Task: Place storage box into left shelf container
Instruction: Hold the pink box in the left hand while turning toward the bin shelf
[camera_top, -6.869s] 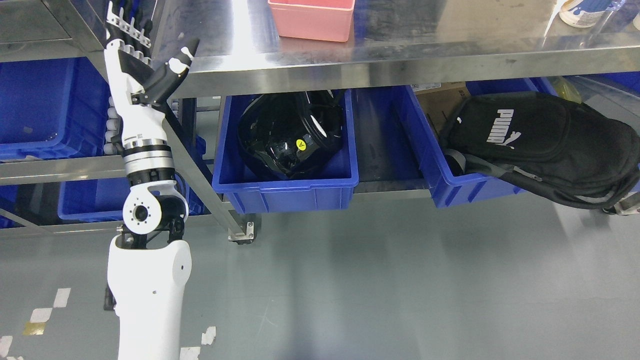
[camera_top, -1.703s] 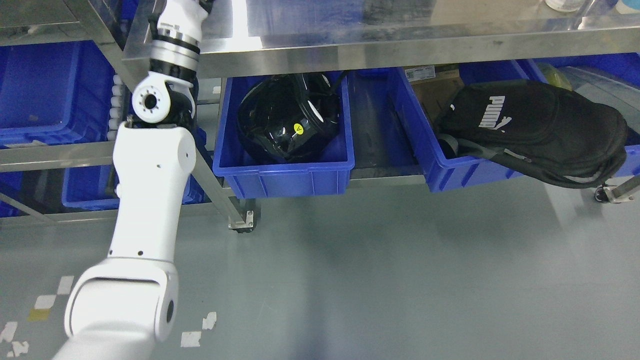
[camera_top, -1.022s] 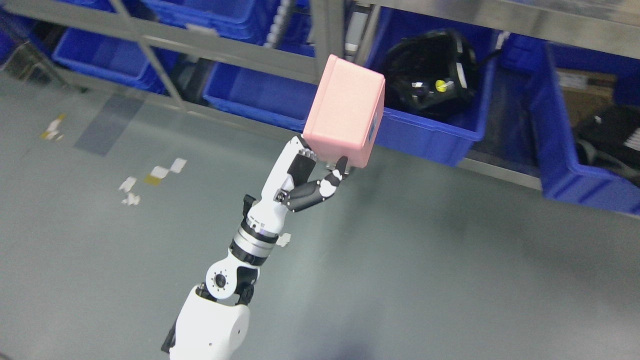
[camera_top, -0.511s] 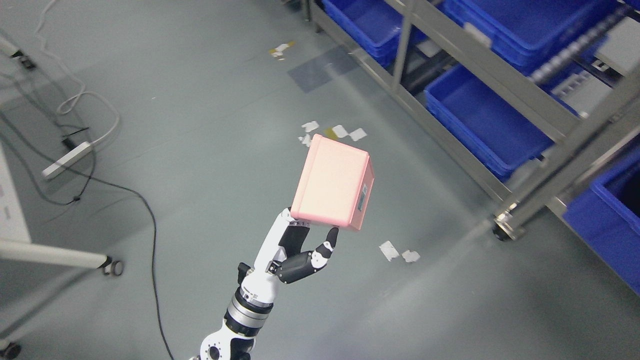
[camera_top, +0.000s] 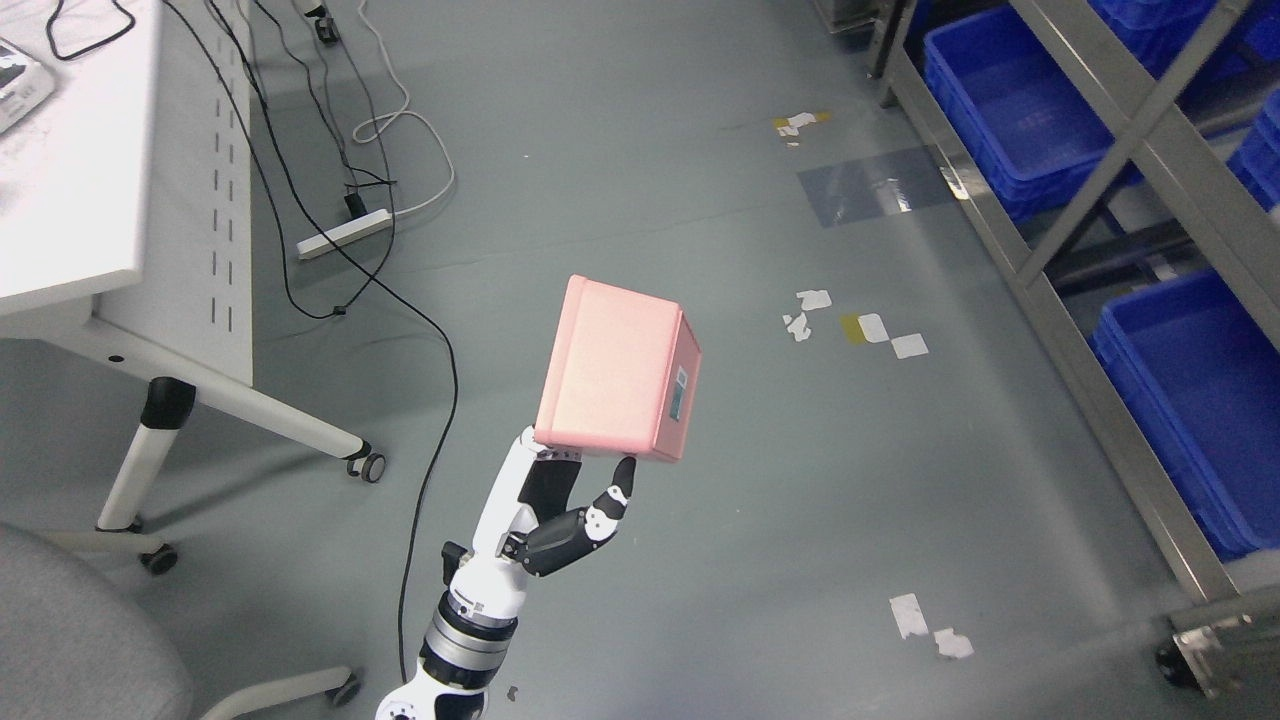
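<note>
Overhead: grey floor (camera_top: 700, 560). Shelf (camera_top: 1060, 300) along right edge, blue bins (camera_top: 1190, 400) on low tier. White tabletop (camera_top: 70, 150) at upper left, cables (camera_top: 330, 250) trailing below. Pink box (camera_top: 615, 370), tilted, well apart from shelf, raised over floor. Left hand (camera_top: 560, 510) pinching box's lower edge, thumb on near side.
</note>
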